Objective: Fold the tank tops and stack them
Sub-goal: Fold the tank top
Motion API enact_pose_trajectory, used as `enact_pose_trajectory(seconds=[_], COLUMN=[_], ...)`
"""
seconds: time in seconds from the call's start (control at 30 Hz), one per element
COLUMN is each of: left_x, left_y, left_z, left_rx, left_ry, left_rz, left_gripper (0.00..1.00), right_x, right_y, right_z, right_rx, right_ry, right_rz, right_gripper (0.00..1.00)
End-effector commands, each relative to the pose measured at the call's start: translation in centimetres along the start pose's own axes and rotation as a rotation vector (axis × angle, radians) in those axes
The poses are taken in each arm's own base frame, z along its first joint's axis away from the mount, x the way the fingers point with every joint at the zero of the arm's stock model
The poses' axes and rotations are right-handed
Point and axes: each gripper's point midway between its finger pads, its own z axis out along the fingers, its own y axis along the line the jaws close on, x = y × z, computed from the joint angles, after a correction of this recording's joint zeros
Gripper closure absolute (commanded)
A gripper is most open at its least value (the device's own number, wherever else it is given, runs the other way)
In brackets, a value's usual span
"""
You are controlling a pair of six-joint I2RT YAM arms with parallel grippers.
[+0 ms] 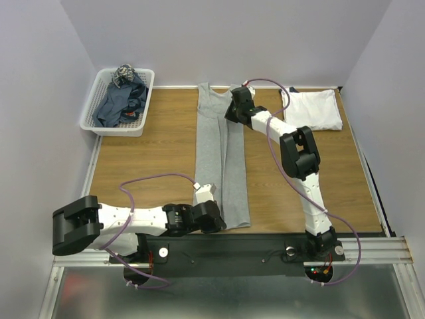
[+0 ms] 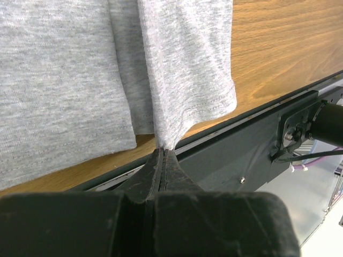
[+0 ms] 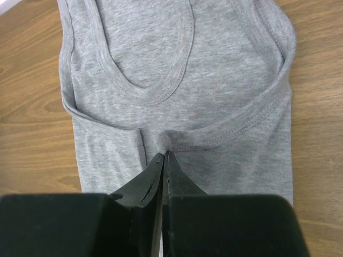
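Pale walls (image 1: 219,40) surround a wooden bench (image 1: 153,153). The grey top (image 1: 222,159) lies mid-bench, from far edge to near edge. The basket (image 1: 89,119) of dark tops (image 1: 119,103) is at the far-left corner and the white top (image 1: 312,109) at the far-right. The left gripper (image 2: 162,151) pinches the grey hem, the right gripper (image 3: 164,155) its armhole edge.

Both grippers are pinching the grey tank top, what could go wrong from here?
The left gripper has only a thin pinch of hem on the grey tank top, at the near edge of the table; it may slip out. The right gripper pinches the folded-over armhole edge, so pulling could undo the fold.
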Motion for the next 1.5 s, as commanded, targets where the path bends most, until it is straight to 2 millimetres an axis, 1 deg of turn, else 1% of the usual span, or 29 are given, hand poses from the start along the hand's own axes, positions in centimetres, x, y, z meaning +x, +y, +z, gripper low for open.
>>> enact_pose_trajectory(seconds=[0.0, 0.1, 0.13, 0.2, 0.23, 0.3, 0.37, 0.5, 0.53, 0.63, 0.67, 0.7, 0.73, 0.77, 0.83, 0.87, 0.9, 0.93, 0.97, 1.03, 1.1, 1.13, 1.2, 1.23, 1.27, 1.33, 1.37, 1.43, 1.47], left_x=[-0.3, -0.4, -0.5, -0.7, -1.0, -1.5, -1.9, -3.0, -3.3, -4.5, -5.0, -5.9, -6.5, -7.1, -8.7, -8.9, -9.1, -9.4, -9.6, -9.6, -9.2, -8.8, -7.9, -7.3, -6.8, -5.7, -5.2, -4.8, -4.5], left_y=[0.2, 0.1, 0.2, 0.1, 0.0, -0.6, -0.6, -1.1, -0.8, -0.7, 0.4, 0.7, 1.5, 1.9, 3.0, 3.5, 4.3, 4.5, 5.6, 6.1, 6.9, 7.5, 8.2, 8.7, 9.4, 9.4, 9.8, 10.0, 10.1], left_z=[-0.4, -0.4, -0.5, -0.7, -0.8, -1.1, -1.6, -2.4, -2.6, -3.2, -3.4, -3.7, -4.1, -4.3, -5.0, -5.2, -5.3, -5.7, -5.6, -5.6, -5.4, -5.2, -5.0, -5.0, -4.8, -4.7, -4.6, -4.4, -4.3], left_rx=[-0.002, -0.002, -0.003, 0.001, 0.003, 0.021, 0.011, 0.015, -0.005, -0.037, -0.083, -0.102, -0.134, -0.147, -0.162, -0.167, -0.179, -0.167, -0.187, -0.184, -0.205, -0.232, -0.261, -0.276, -0.288, -0.272, -0.274, -0.271, -0.276], left_ry=[-0.016, -0.021, -0.027, -0.035, -0.048, -0.064, -0.081, -0.118, -0.132, -0.174, -0.197, -0.219, -0.235, -0.252, -0.290, -0.289, -0.293, -0.300, -0.297, -0.288, -0.256, -0.237, -0.203, -0.180, -0.165, -0.122, -0.107, -0.087, -0.071], left_rz=[-0.001, 0.000, 0.000, -0.003, -0.006, -0.010, -0.005, -0.007, -0.005, -0.023, -0.026, -0.047, -0.063, -0.072, -0.106, -0.111, -0.124, -0.141, -0.156, -0.170, -0.181, -0.178, -0.209, -0.223, -0.239, -0.284, -0.292, -0.301, -0.295], left_gripper=[1.00, 0.98, 0.93, 0.86, 0.79, 0.72, 0.64, 0.60, 0.60, 0.60, 0.61, 0.62, 0.63, 0.63, 0.63, 0.62, 0.62, 0.62, 0.60, 0.59, 0.58, 0.57, 0.56, 0.55, 0.55, 0.55, 0.52, 0.49, 0.48], right_x=[-2.2, -2.2, -2.1, -2.1, -1.9, -2.2, -2.5, -3.0, -3.4, -3.5, -2.8, -2.6, -2.0, -0.3, 1.8, 3.6, 4.9, 6.5, 8.2, 10.8, 12.8, 14.6, 16.6, 18.4, 19.2, 21.0, 21.7, 22.5, 23.0], right_y=[3.0, 3.4, 3.6, 3.9, 4.2, 4.5, 5.0, 5.5, 5.7, 5.5, 4.9, 4.5, 4.0, 2.6, 1.3, 0.0, -0.8, -0.8, -2.2, -2.6, -3.6, -5.0, -6.0, -7.3, -7.7, -8.7, -9.6, -10.4, -11.2], right_z=[-0.6, -0.5, -0.5, -0.7, -0.8, -0.9, -1.3, -2.0, -2.7, -4.6, -6.3, -7.2, -8.1, -10.2, -12.4, -14.5, -15.7, -16.9, -18.9, -21.1, -23.1, -24.7, -26.3, -27.7, -28.3, -29.7, -30.4, -31.3, -32.0], right_rx=[-0.060, -0.071, -0.078, -0.087, -0.096, -0.109, -0.125, -0.142, -0.148, -0.147, -0.146, -0.145, -0.141, -0.131, -0.122, -0.123, -0.123, -0.134, -0.125, -0.153, -0.172, -0.170, -0.177, -0.165, -0.162, -0.155, -0.128, -0.119, -0.110], right_ry=[-0.068, -0.067, -0.066, -0.063, -0.056, -0.057, -0.057, -0.061, -0.066, -0.058, -0.035, -0.024, -0.007, 0.034, 0.074, 0.107, 0.128, 0.150, 0.174, 0.226, 0.270, 0.300, 0.350, 0.389, 0.413, 0.458, 0.482, 0.499, 0.512], right_rz=[0.015, 0.011, 0.009, 0.005, 0.002, 0.000, -0.006, -0.012, -0.015, -0.024, -0.036, -0.040, -0.042, -0.046, -0.057, -0.063, -0.068, -0.083, -0.093, -0.100, -0.097, -0.085, -0.074, -0.065, -0.062, -0.057, -0.060, -0.055, -0.045], right_gripper=[0.93, 0.88, 0.85, 0.82, 0.77, 0.71, 0.65, 0.59, 0.59, 0.59, 0.59, 0.59, 0.59, 0.59, 0.59, 0.59, 0.59, 0.59, 0.58, 0.58, 0.57, 0.56, 0.53, 0.50, 0.50, 0.49, 0.48, 0.46, 0.45])
